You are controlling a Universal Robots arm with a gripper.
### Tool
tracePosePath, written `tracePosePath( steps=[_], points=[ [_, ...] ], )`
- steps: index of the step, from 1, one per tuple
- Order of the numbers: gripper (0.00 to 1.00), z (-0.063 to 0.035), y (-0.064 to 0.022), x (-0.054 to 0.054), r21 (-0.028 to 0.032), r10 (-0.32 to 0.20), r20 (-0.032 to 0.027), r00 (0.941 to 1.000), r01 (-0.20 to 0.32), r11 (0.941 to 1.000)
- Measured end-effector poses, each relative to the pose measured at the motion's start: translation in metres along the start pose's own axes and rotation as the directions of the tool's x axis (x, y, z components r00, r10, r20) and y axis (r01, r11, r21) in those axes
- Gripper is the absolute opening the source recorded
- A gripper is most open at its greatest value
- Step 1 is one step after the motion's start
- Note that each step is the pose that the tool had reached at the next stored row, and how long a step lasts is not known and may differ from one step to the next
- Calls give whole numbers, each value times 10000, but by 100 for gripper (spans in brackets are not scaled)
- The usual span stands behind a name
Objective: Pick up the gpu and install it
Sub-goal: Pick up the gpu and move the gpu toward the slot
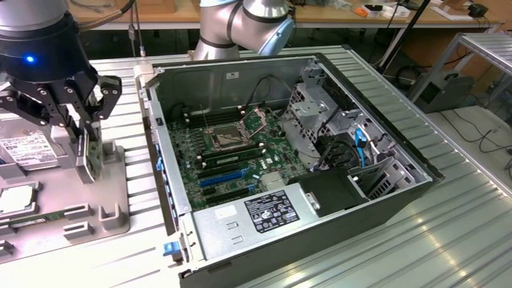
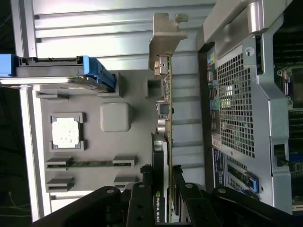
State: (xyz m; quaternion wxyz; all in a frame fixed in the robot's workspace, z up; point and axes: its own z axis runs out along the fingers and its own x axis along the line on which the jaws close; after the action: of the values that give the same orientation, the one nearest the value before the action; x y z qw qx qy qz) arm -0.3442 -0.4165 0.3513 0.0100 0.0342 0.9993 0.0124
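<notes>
The gripper (image 1: 85, 144) has its jaws closed on the gpu (image 1: 88, 168), which stands on edge over the grey parts tray (image 1: 112, 204), beside the open computer case (image 1: 400, 198) on the bench. The grasp looks done. The expansion slots (image 1: 228, 178) are empty, so the gpu is not yet installed.

Robotics lab or electronics workshop: robot arm (image 1: 240, 27) beside a slatted aluminium table (image 1: 456, 240), open PC case (image 1: 384, 144) with bare motherboard (image 1: 240, 141), grey parts fixture (image 1: 112, 180), wooden workbench (image 1: 320, 15) behind, cables (image 1: 480, 135) on the floor.
</notes>
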Motion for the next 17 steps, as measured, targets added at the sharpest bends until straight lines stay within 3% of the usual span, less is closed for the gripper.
tracePosePath(
  steps=[17],
  points=[
    [27,-131,21,-1,19,4,3,10000,-4,10000]
  ],
)
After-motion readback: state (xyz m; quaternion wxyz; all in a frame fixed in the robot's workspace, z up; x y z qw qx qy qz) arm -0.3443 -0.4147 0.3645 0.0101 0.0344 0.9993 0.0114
